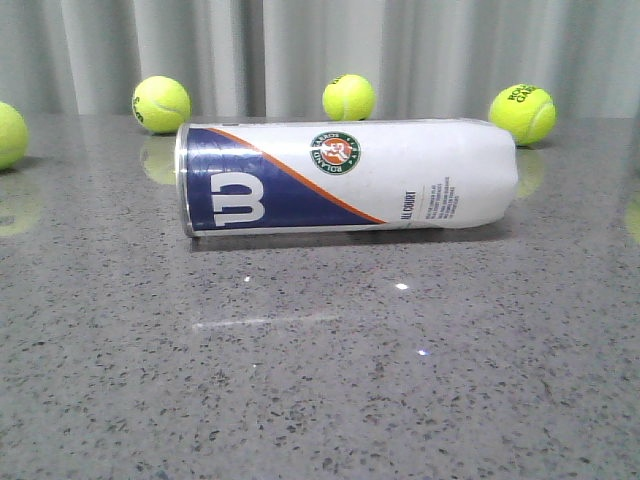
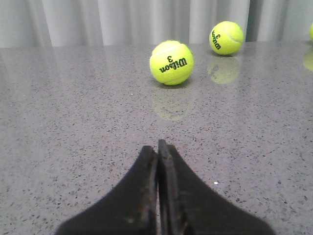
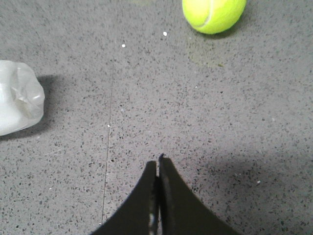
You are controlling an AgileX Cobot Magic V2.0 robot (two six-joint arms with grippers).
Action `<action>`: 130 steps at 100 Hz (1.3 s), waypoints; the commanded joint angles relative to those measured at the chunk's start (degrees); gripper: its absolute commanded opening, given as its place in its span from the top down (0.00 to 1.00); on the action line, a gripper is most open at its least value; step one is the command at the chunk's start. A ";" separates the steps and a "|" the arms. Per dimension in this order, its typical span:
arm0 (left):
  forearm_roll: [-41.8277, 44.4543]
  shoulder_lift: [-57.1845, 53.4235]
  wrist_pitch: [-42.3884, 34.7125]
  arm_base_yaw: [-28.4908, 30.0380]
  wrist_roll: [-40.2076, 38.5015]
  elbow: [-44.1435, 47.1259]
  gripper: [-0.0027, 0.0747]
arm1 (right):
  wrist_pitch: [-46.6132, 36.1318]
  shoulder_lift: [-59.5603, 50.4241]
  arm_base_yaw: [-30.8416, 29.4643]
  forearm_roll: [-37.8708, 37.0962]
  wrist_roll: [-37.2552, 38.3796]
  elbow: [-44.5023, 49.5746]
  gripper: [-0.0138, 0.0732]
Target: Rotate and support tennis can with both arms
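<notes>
Because the tall white plastic tennis can (image 1: 345,178) lies unheld across the frame's centre on the speckled grey counter (image 1: 320,390), a nudge from either closed, empty pincer, left (image 2: 157,147) or right (image 3: 157,162), could roll it away.

Small print on the tennis can (image 1: 345,178) unreadable; far-left tennis ball (image 1: 8,134) cut off

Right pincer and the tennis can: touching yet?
Apart. The right wrist view shows bare tabletop between the shut right pincer and the tennis can.

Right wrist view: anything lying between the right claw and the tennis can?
Nothing. In the right wrist view, only bare grey table separates the shut right claw from the tennis can.
</notes>
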 commanded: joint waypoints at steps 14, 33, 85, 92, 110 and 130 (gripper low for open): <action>-0.33 -2.22 -7.63 0.15 -0.69 2.69 0.99 | -11.17 -11.70 -0.35 0.14 -0.05 6.00 0.92; -0.34 -2.22 -10.81 0.15 -0.69 2.09 0.99 | -13.47 -19.75 -0.35 0.14 -0.65 9.26 0.92; -6.26 11.15 17.19 0.15 -0.79 -23.03 0.99 | -12.54 -21.19 -0.35 0.09 -1.00 9.61 0.92; -6.14 15.31 22.01 0.15 -0.79 -26.54 0.99 | -12.48 -21.19 -0.35 0.09 -1.00 9.61 0.92; -5.88 25.89 31.41 0.15 -0.79 -34.17 0.99 | -12.41 -21.19 -0.35 0.09 -1.00 9.61 0.92; -6.16 34.91 34.56 0.15 -0.79 -39.49 0.74 | -12.29 -21.19 -0.35 0.09 -1.00 9.61 0.92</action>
